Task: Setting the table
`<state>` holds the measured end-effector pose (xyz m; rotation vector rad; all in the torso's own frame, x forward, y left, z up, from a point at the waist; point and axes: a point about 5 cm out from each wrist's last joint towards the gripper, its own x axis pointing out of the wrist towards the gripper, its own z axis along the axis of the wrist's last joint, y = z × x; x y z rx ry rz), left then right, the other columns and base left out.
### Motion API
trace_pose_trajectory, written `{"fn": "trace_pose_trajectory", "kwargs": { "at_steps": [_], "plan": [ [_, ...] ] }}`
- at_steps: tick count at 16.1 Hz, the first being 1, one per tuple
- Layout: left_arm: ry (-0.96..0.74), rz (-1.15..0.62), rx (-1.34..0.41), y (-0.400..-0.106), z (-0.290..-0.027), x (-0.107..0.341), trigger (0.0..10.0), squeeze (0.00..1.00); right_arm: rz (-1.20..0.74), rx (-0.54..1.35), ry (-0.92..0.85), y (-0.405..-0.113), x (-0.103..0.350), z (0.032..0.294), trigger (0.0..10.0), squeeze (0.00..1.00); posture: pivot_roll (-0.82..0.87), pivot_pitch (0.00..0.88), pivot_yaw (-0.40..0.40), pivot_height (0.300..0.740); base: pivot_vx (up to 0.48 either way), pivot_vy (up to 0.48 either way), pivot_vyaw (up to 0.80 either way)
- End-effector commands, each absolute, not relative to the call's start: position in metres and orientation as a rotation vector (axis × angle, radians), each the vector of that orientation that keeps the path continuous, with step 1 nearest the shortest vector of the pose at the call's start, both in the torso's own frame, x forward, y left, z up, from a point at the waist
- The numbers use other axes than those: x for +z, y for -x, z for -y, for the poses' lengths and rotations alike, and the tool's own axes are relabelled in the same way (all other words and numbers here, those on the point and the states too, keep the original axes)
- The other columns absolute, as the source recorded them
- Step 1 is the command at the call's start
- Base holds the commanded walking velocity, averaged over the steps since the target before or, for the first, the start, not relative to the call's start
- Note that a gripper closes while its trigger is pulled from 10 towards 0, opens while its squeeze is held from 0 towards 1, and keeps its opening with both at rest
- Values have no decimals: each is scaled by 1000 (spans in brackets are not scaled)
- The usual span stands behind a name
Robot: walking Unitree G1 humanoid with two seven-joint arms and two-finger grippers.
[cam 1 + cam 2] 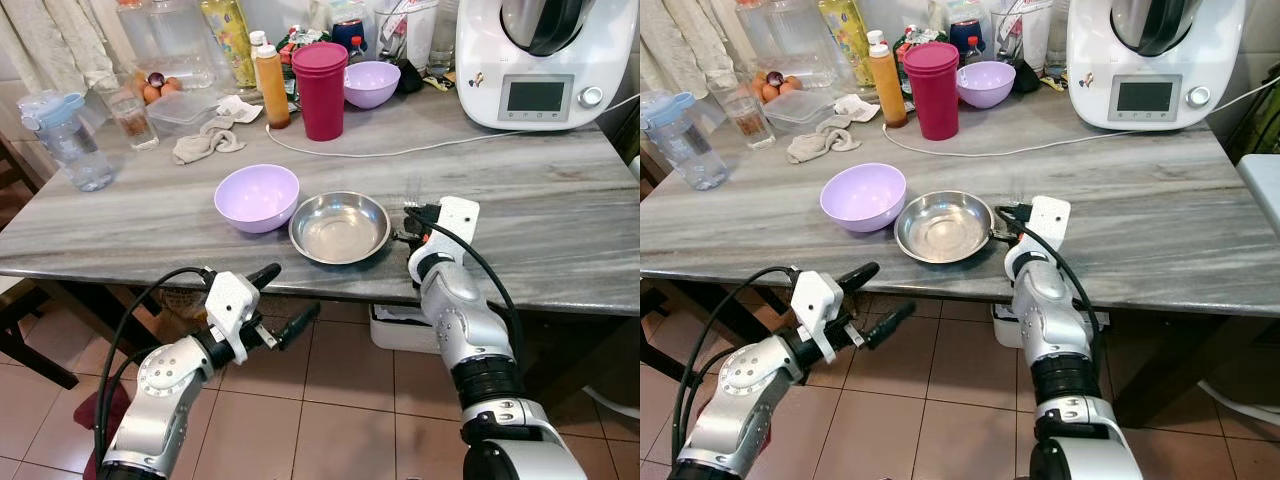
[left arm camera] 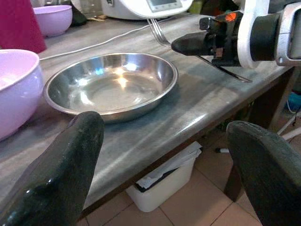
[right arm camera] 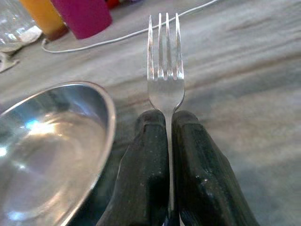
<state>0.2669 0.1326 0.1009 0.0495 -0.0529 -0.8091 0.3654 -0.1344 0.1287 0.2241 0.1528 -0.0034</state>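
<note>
Grey marble-look table (image 1: 560, 210) in a lived-in kitchen, tile floor underneath, clutter pushed to the back. The right gripper (image 3: 167, 123) has its two fingers pressed together on the neck of a fork (image 3: 165, 61), tines pointing out over the table, low above the surface just right of the steel plate (image 1: 340, 227). The left gripper (image 1: 283, 300) hangs just in front of the table's front edge, fingers spread wide and holding nothing.

Working out from the steel plate: a lilac bowl (image 1: 257, 196) sits touching or nearly touching its left rim. Further back there's a magenta cup (image 1: 320, 88), an orange sauce bottle (image 1: 271, 86) and a second lilac bowl (image 1: 371, 83), with a white kitchen machine (image 1: 540, 60) off to the back right and its cord (image 1: 400, 152) trailing across behind the plate.

My read on the step — the fork gets laid down beside the plate. To do it well I'd lower until the handle rests flat, keep it parallel to the plate's edge and clear of the rim, then open up gently so it doesn't skitter on that slick top.
</note>
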Motion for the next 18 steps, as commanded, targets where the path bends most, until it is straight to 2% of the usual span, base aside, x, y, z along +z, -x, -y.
{"fn": "trace_pose_trajectory", "kwargs": {
  "at_steps": [1,5,13,14,15,16,18],
  "plan": [
    [-67,48,-823,-266,-135,102,10000,0,-135,-14,-215,-371,135,137,10000,0,-175,76,121,740,0,0,0],
    [-70,42,-843,-266,-134,101,10000,0,-149,-23,-218,-378,136,144,10000,0,-181,76,128,740,0,0,0],
    [-76,58,-884,-266,-129,107,10000,0,-224,27,-249,-384,126,128,10000,0,-168,67,127,740,0,0,0],
    [-80,68,-885,-267,-128,110,10000,0,-235,27,-253,-384,124,129,10000,98,-165,66,127,740,0,0,0],
    [-79,69,-884,-267,-127,110,10000,0,-237,25,-253,-384,124,129,10000,98,-165,66,127,740,0,0,0],
    [-78,72,-886,-267,-126,112,10000,0,-243,23,-251,-384,122,130,10000,1000,-163,65,125,740,0,0,0],
    [-77,75,-892,-267,-125,114,10000,0,-244,17,-238,-385,121,132,10000,1000,-163,65,126,740,0,0,0]
  ]
}}
